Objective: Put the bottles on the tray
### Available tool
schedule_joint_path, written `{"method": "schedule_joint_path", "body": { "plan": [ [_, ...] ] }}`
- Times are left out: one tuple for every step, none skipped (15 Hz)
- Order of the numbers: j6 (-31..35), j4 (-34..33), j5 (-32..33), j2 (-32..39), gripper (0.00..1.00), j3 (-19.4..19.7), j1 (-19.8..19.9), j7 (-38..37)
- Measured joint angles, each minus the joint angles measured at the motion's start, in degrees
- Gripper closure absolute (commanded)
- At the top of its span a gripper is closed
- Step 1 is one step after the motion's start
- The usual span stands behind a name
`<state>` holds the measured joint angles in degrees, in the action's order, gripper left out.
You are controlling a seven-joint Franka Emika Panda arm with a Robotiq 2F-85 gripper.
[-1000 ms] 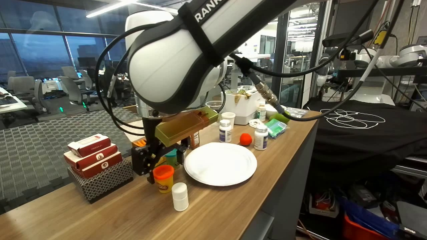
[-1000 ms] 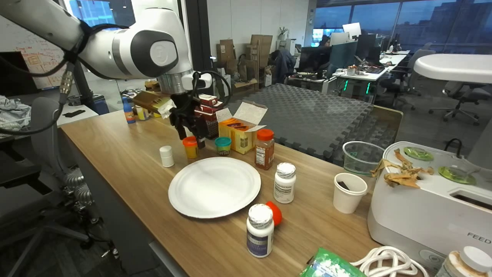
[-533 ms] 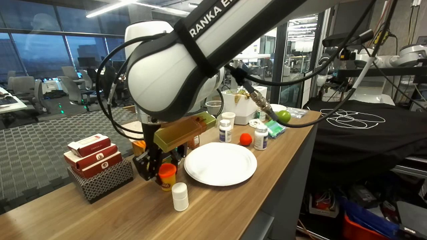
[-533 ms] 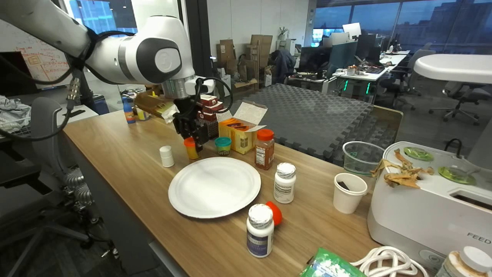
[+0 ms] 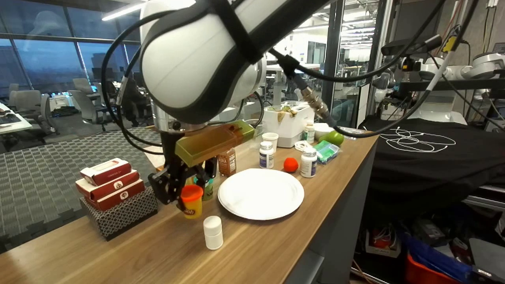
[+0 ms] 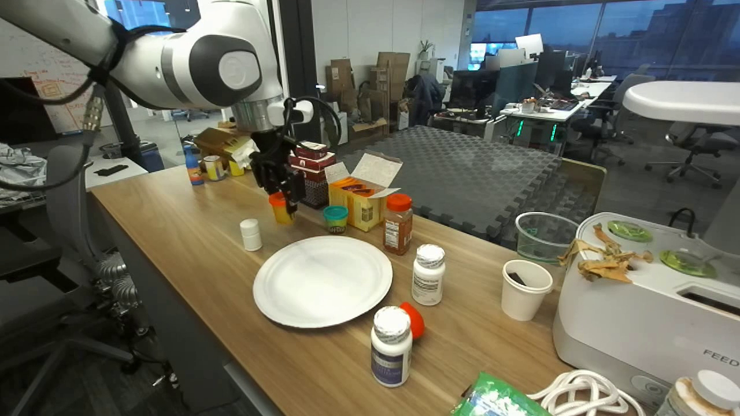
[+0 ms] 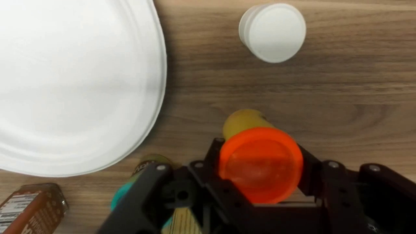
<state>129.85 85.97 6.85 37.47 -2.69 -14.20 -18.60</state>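
Note:
A yellow jar with an orange lid [image 7: 261,162] is pinched between both fingers of my gripper [image 7: 260,159], at the lid. In both exterior views the jar [image 5: 192,207] hangs a little above the table, slightly tilted. The tray, a round white plate [image 6: 324,283], carries nothing. Near it stands a small plain white bottle [image 5: 213,233]. A teal-lidded jar [image 6: 335,220] and a red-capped brown bottle [image 6: 398,228] stand on the carton's side of the plate. Two labelled white bottles [image 6: 428,276] stand beyond the plate; the nearer white bottle [image 6: 391,349] is beside a red ball.
An open yellow carton [image 6: 365,205] sits behind the teal-lidded jar. Red-and-white boxes [image 5: 110,185] are stacked on a dark patterned basket [image 5: 122,215]. The red ball [image 5: 290,165], a paper cup [image 6: 525,289] and a green packet [image 5: 326,152] occupy the table's other end.
My jaws stood wide around the orange-lidded jar a second ago. They have since closed on it, and the jar has come up off the table with the arm.

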Motion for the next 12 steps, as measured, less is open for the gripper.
{"method": "schedule_joint_path", "body": {
  "plan": [
    [-0.02,0.98,0.02,-1.45,0.76,0.11,-0.11,-0.04],
    [-0.04,2.22,0.12,-3.09,0.76,0.28,-0.17,-0.10],
    [-0.06,3.82,0.37,-4.98,0.76,0.52,-0.17,-0.21],
    [-0.06,5.68,0.71,-6.95,0.76,0.91,-0.15,-0.34],
    [-0.06,7.69,0.91,-8.82,0.76,1.38,-0.07,-0.40],
    [-0.03,9.92,1.00,-10.66,0.76,1.87,0.14,-0.41],
    [0.07,12.29,1.07,-12.37,0.76,2.37,0.53,-0.41],
    [0.33,14.63,1.08,-13.79,0.76,2.81,1.15,-0.41],
    [0.98,16.76,1.08,-14.84,0.76,3.13,1.94,-0.40],
    [1.98,18.75,1.06,-15.58,0.76,3.42,2.90,-0.40],
    [3.12,20.50,1.01,-15.95,0.76,3.73,3.98,-0.40],
    [4.35,21.88,0.94,-15.95,0.76,4.11,5.13,-0.40]
  ]
}}
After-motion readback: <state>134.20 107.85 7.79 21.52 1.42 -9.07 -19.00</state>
